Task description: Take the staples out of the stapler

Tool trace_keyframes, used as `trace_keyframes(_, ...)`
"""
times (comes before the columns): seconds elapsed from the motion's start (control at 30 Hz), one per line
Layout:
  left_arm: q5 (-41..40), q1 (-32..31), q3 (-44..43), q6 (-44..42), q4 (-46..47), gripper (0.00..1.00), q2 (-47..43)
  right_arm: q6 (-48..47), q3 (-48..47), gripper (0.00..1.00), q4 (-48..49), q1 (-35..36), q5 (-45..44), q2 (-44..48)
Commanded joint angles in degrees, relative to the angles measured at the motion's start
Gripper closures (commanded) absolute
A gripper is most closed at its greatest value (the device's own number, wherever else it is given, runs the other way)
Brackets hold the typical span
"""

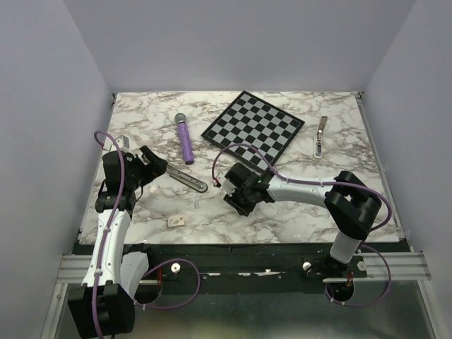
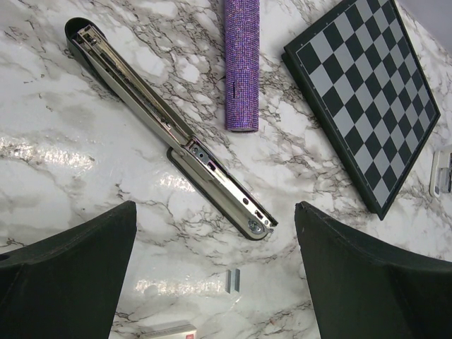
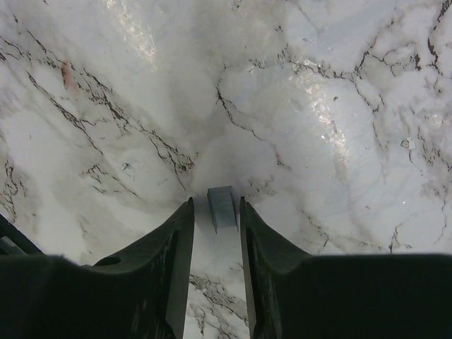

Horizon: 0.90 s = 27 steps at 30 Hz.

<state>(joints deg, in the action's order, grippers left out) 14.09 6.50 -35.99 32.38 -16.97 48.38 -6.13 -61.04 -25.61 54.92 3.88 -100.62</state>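
Observation:
The stapler (image 2: 166, 127) lies swung open flat on the marble table, its metal magazine channel facing up; in the top view it (image 1: 185, 178) lies just right of my left gripper (image 1: 152, 166). My left gripper (image 2: 215, 236) is wide open and empty above the stapler's near end. A short strip of staples (image 2: 234, 279) lies loose on the table. My right gripper (image 3: 216, 205) is low over the table (image 3: 318, 106), its jaws narrowly apart. Another staple strip (image 3: 222, 207) sits between the fingertips with a thin gap on each side. In the top view the right gripper (image 1: 236, 200) is near mid-table.
A purple glittery stick (image 1: 185, 143) lies beside the stapler, also in the left wrist view (image 2: 241, 63). A chessboard (image 1: 253, 127) sits at the back middle. A small silvery-cream tool (image 1: 321, 135) lies at the back right. A small white box (image 1: 175, 222) lies near the front edge.

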Motion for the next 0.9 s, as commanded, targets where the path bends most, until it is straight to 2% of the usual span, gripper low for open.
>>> trace_keyframes(0.0, -0.82, -0.17, 0.13, -0.48, -0.34, 0.01, 0.22, -0.20, -1.63, 0.62, -2.08, 0.72, -2.03, -0.89)
trace_keyframes(0.53, -0.82, -0.17, 0.30, -0.48, -0.34, 0.01, 0.31, 1.82, -1.19, 0.74, -1.11, 0.72, -1.07, -0.45)
trace_keyframes(0.87, -0.73, -0.17, 0.22, -0.39, -0.34, 0.01, 0.40, 4.80, -1.89, 0.75, -1.29, 0.72, -3.26, 0.86)
